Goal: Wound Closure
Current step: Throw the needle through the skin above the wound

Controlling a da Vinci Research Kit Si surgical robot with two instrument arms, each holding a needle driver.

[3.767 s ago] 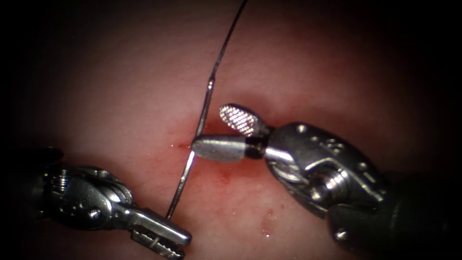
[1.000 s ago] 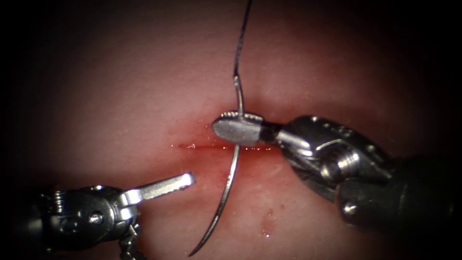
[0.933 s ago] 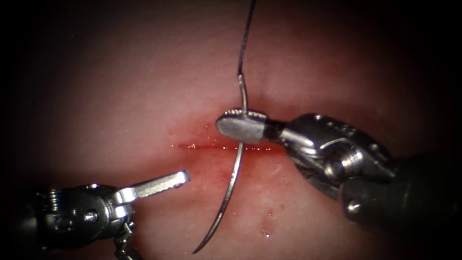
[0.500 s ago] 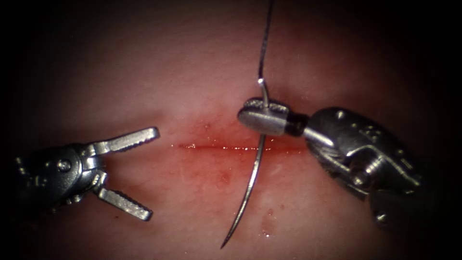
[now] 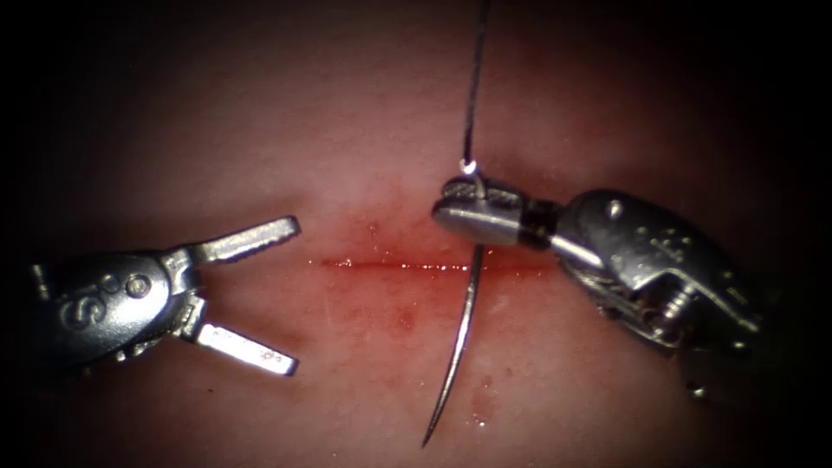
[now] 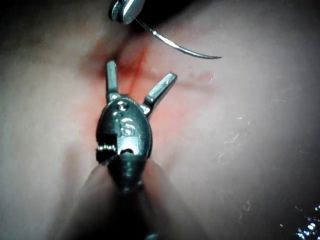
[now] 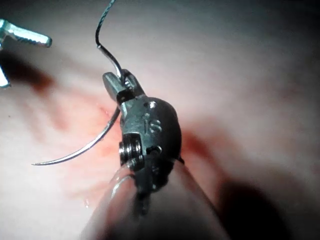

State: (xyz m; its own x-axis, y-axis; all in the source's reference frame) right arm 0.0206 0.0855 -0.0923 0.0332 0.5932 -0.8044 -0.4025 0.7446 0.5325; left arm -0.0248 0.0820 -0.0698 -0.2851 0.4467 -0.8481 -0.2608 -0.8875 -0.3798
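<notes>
The cut point(image 5: 416, 263) runs as a thin red line across the tissue point(image 5: 260, 130). My right tool point(image 5: 455, 212) has its jaws shut on the curved needle point(image 5: 459, 347) close to its thread end. The needle hangs free above the tissue, crossing the cut, its point toward the near side. Thread point(image 5: 474, 78) rises from the needle's end. My left tool point(image 5: 293, 296) stands off the cut's left end, jaws open and empty. The left wrist view has these open jaws point(image 6: 141, 71) with the needle point(image 6: 180, 47) beyond. The right wrist view shows the grip point(image 7: 117, 82) and needle point(image 7: 85, 147).
Red fluid point(image 5: 390, 303) stains the tissue around and below the cut. A small red spot point(image 5: 479, 407) lies near the needle's point. One jaw of the left tool point(image 7: 30, 37) shows in the right wrist view.
The needle passed from the left tool to the right, which carried it rightward. The left tool let go, rose toward the cut's left end, and its jaws narrowed somewhat.
</notes>
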